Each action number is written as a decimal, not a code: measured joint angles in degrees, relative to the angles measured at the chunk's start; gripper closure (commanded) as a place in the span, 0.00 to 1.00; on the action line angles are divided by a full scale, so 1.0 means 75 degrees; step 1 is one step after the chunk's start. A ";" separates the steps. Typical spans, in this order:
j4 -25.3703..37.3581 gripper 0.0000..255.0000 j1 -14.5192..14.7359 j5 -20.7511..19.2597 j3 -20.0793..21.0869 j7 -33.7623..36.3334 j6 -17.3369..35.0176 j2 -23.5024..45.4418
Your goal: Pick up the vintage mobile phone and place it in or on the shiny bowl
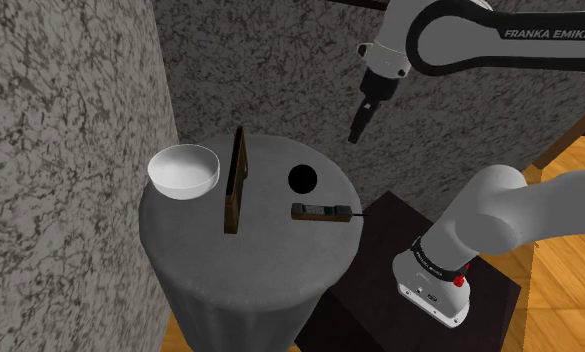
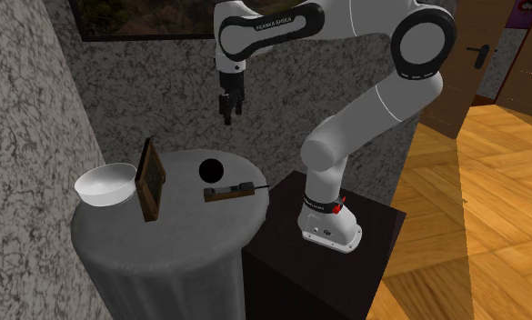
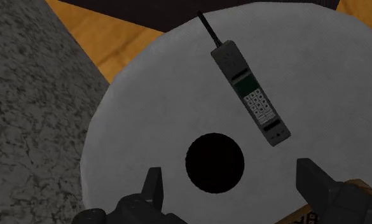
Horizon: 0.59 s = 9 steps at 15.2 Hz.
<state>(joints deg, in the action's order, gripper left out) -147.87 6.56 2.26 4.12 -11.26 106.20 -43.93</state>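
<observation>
The vintage mobile phone [image 3: 251, 94] is a grey brick handset with a keypad and a thin black antenna. It lies flat on the round grey table [image 1: 260, 265], near the edge closest to the stand [image 1: 320, 212] [image 2: 229, 193]. The shiny bowl [image 1: 185, 170] [image 2: 105, 184] is drawn white and sits at the table's opposite edge, empty. My gripper [image 1: 361, 128] [image 2: 228, 114] [image 3: 234, 184] hangs high above the table, pointing down. Its fingers [image 3: 154, 184] stand apart with nothing between them. The phone lies beyond the fingertips, untouched.
A wooden picture frame [image 1: 237, 180] [image 2: 151, 177] stands upright between the bowl and the phone. A black round object [image 1: 302, 179] [image 3: 215, 162] rests mid-table beneath the gripper. A rough stone wall [image 1: 70, 120] rises close behind the bowl. The dark stand [image 1: 420, 300] adjoins the table.
</observation>
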 measured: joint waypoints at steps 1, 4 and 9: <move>-0.0267 0.00 0.0095 0.0008 -0.0002 -0.0166 0.0199 -0.0045; -0.0967 0.00 0.0378 0.0032 0.0014 -0.0642 0.0924 0.0068; -0.1817 0.00 0.0849 0.0068 0.0054 -0.1419 0.2235 0.0665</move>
<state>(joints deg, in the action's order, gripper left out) -161.50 12.92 2.77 4.52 -21.90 122.96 -38.95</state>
